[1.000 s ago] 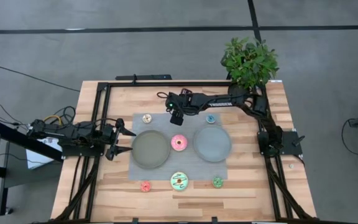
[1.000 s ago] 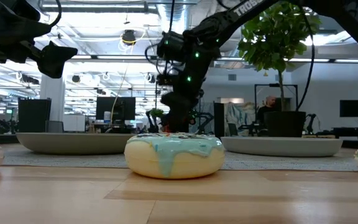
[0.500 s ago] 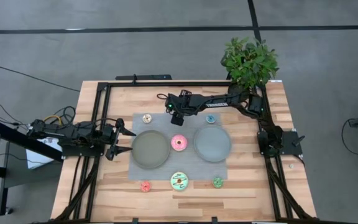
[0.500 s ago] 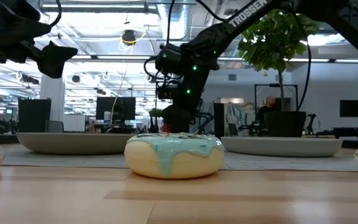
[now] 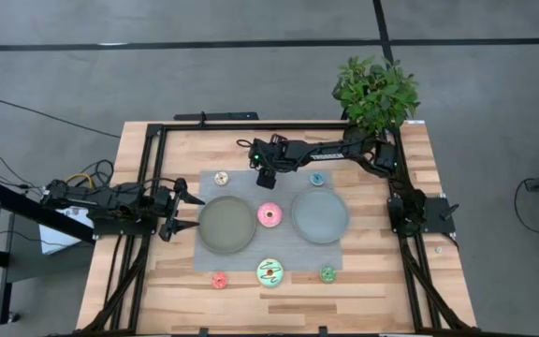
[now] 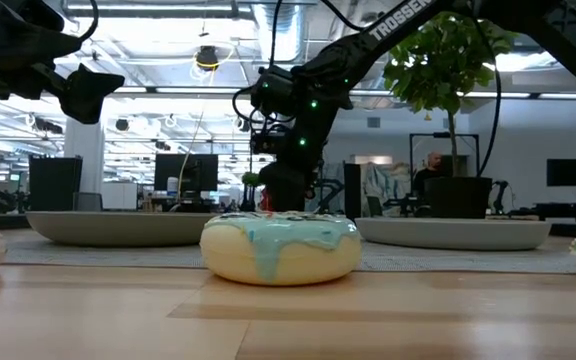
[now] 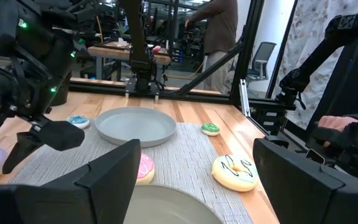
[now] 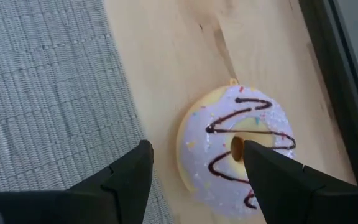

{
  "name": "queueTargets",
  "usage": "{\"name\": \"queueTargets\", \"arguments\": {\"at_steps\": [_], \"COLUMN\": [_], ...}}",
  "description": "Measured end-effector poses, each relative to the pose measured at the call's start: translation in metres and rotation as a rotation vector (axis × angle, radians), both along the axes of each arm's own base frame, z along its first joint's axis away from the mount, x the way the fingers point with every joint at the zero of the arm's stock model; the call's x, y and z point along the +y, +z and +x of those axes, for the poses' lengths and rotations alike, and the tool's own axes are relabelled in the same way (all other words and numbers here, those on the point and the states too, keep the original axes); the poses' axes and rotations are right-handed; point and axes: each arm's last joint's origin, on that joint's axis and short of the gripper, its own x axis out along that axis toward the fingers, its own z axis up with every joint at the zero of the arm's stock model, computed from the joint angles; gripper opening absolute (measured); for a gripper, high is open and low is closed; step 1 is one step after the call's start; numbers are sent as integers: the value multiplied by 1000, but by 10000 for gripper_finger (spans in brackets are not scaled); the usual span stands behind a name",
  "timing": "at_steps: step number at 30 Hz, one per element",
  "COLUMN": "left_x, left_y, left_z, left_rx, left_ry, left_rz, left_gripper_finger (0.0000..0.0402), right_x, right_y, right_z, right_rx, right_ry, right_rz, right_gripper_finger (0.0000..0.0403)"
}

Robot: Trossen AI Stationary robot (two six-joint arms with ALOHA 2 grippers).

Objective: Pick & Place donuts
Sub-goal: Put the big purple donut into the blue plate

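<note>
Lilac-iced ring donut with chocolate zigzag (image 8: 238,149) lies flat on bare wood beside the grey mat, right under my right gripper (image 8: 194,168), fingers apart, empty, straddling it; left arm farther.

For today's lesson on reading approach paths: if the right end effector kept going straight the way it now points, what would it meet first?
Most likely the white-lilac donut with the chocolate squiggle. The right end effector hangs above it, open fingers straddling it; the donut lies on bare wood beside the grey mat. How much height remains is unclear.

donuts (image 5: 269,214): 7 | plates (image 5: 226,224): 2 | plant (image 5: 374,90): 1
</note>
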Motion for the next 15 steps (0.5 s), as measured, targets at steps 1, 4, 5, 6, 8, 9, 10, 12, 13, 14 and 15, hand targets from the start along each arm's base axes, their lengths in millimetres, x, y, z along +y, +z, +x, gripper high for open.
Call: {"name": "queueTargets", "arguments": {"at_steps": [1,4,5,6,8,9,10,12,13,14,15], "left_x": [0,0,0,0,0,0,0,0,0,0,0], "left_y": [0,0,0,0,0,0,0,0,0,0,0], "left_z": [0,0,0,0,0,0,0,0,0,0,0], "left_rx": [0,0,0,1,3,4,4,5,5,5,5], "left_ry": [0,0,0,0,-1,-1,-1,-1,-2,-1,-1], "left_rz": [0,-1,-3,-7,-21,-28,-32,-38,-39,-39,-39], "left_gripper_finger": [304,304,304,304,304,304,304,304,304,304,304], "right_x": [0,0,-1,-2,-4,-5,-5,-5,-5,-5,-5], "right_y": [0,1,1,1,1,1,1,1,1,1,1], "right_z": [0,1,1,1,1,1,1,1,1,1,1], "right_rx": [-3,-8,-11,-13,-19,-22,-25,-28,-28,-28,-29], "right_ry": [0,17,21,24,32,34,37,40,40,40,42], "right_rz": [-1,-9,-7,-1,19,28,31,37,38,38,41], "right_gripper_finger": [233,221,216,211,203,199,197,196,197,199,202]}}
